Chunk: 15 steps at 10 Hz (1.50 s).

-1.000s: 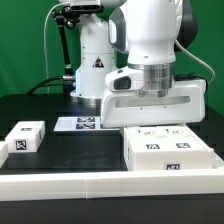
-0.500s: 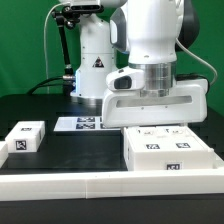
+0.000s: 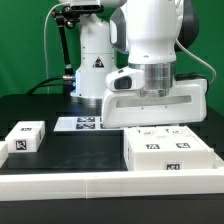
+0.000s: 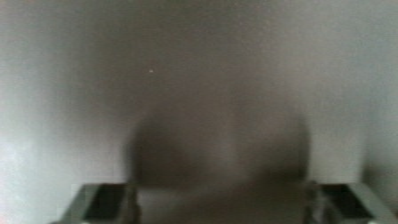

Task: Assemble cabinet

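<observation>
The cabinet (image 3: 170, 150) is a large white box with black-and-white tags, lying at the exterior view's right near the front. My gripper (image 3: 155, 125) hangs right over its back edge, the hand almost touching it, and its fingertips are hidden there. In the wrist view the gripper (image 4: 219, 205) shows its two fingers (image 4: 107, 203) far apart, with a blurred white surface (image 4: 107, 90) and a dark shadow filling the picture very close. A blurred part of the white box shows between the jaws.
A small white tagged block (image 3: 25, 137) lies at the exterior view's left. The marker board (image 3: 78, 124) lies flat behind it, near the robot base (image 3: 92, 70). A white rail (image 3: 100, 185) runs along the front edge.
</observation>
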### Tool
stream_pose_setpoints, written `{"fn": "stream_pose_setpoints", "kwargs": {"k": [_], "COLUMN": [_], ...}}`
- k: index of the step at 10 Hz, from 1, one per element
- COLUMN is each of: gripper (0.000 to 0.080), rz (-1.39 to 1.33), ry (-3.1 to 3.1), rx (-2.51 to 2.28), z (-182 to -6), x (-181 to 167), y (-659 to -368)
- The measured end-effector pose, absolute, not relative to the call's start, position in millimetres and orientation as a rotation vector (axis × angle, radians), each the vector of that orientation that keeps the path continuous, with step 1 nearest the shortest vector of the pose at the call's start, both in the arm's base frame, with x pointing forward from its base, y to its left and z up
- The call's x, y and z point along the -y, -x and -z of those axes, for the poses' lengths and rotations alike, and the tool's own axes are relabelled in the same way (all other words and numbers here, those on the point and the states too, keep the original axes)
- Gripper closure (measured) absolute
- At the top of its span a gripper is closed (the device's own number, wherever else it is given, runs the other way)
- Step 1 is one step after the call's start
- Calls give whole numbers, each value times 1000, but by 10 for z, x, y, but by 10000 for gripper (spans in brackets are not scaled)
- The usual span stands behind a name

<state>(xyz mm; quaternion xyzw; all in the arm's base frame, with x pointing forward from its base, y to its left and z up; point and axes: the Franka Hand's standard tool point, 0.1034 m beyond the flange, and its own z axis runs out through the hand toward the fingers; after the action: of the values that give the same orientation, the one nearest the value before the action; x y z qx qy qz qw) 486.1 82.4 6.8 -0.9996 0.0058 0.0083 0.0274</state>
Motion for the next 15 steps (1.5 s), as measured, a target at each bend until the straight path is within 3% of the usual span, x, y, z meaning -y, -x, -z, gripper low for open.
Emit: {"fn": "stream_pose_setpoints", "kwargs": {"k": [1, 2, 9, 13, 15], "gripper": [496, 624, 622, 622, 622], "rz": [-26, -29, -30, -50, -56], "ry": [3087, 3086, 3083, 3084, 3085], "rx": [-16, -19, -12, 33, 33], "z": [-68, -64, -65, -404, -422], "x": [-824, -824, -825, -835, -833], "y": [-4860, -4851, -4851, -4852, -4850]}}
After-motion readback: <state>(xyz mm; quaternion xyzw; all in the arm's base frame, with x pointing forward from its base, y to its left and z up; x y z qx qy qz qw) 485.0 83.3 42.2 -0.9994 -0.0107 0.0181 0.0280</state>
